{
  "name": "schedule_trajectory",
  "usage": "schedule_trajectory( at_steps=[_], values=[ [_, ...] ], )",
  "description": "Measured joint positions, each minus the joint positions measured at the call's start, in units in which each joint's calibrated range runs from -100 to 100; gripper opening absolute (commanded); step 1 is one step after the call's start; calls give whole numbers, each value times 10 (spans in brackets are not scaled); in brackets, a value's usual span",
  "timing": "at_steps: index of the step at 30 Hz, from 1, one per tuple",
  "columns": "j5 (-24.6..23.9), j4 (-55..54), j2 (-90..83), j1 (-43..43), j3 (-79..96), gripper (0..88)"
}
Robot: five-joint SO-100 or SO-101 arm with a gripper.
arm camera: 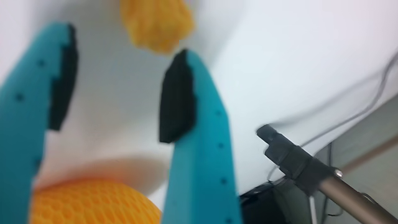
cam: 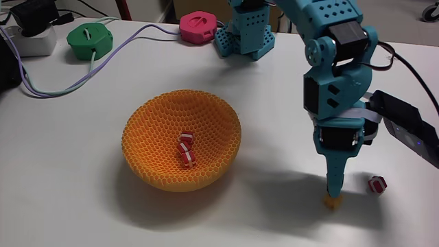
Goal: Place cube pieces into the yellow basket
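Note:
The yellow basket, an orange-yellow honeycomb-mesh bowl, stands left of centre in the fixed view and holds three red-and-white cube pieces. A fourth red piece lies on the white table at the right. The yellow-orange piece lies just under my gripper, which points straight down at it. In the wrist view my gripper is open, its black pads apart, and the yellow-orange piece sits just past the fingertips, not between them. The basket shows at the bottom left.
A green hexagonal case and a pink one sit at the back, with cables and a white adapter at the far left. The arm's base stands behind. The table edge runs along the back.

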Motion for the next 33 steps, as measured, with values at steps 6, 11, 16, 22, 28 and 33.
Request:
schedule_trajectory(
  at_steps=[6, 11, 16, 22, 28, 33],
  values=[
    [-4, -18, 29, 23, -22, 195],
    [-3, -31, 44, 34, -38, 165],
    [4, -57, 64, 34, -39, 160],
    [19, -71, 89, 28, -71, 0],
    [30, -51, 86, 32, -71, 0],
    [34, 19, 16, 74, -69, 0]
  ],
)
